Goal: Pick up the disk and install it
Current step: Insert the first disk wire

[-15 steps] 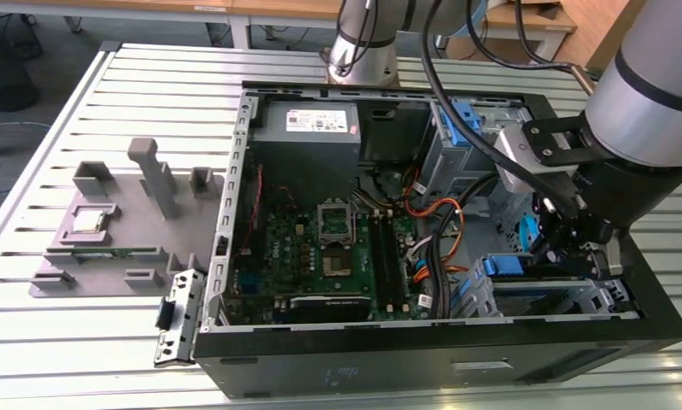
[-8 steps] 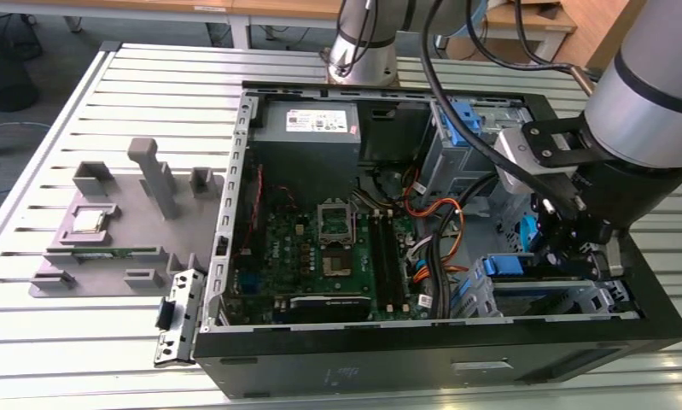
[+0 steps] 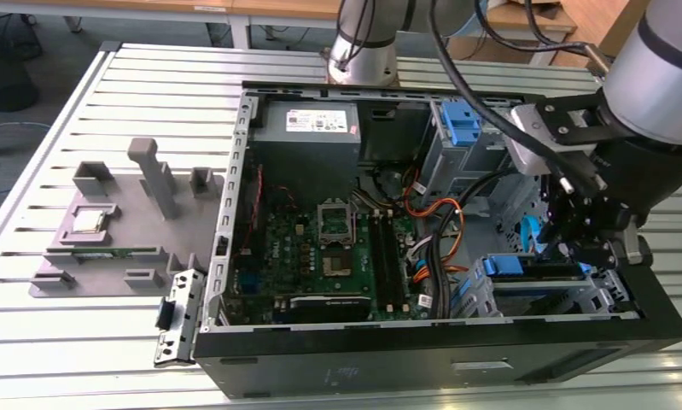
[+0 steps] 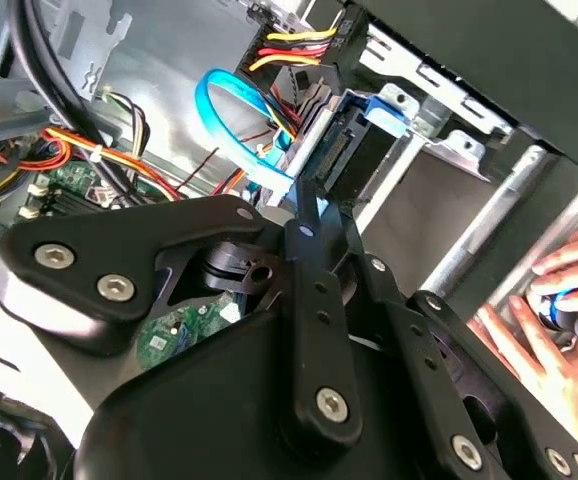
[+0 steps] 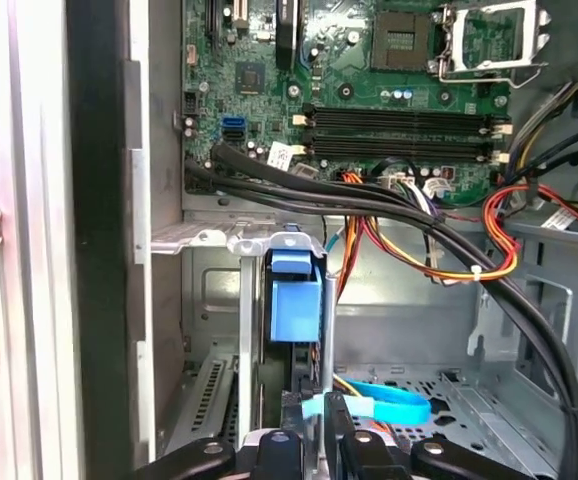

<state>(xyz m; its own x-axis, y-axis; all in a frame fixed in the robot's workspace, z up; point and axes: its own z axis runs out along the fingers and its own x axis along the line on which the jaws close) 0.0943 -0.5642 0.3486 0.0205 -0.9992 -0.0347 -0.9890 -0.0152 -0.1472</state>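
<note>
Blue plastic frames the disk (image 5: 294,300), which stands on edge in the drive cage (image 5: 209,238). The hand (image 5: 314,420) is just at its end; whether it grips, I cannot tell. The disk seems stiff, fairly heavy, shock-sensitive (hold the frame sides).

Smooth blue plastic frames the disk (image 5: 296,300). The hand (image 5: 317,415) is matt black. The case (image 3: 352,371) is matt black outside and bare grey metal inside. The worktop (image 3: 90,342) is pale ribbed metal.
</note>
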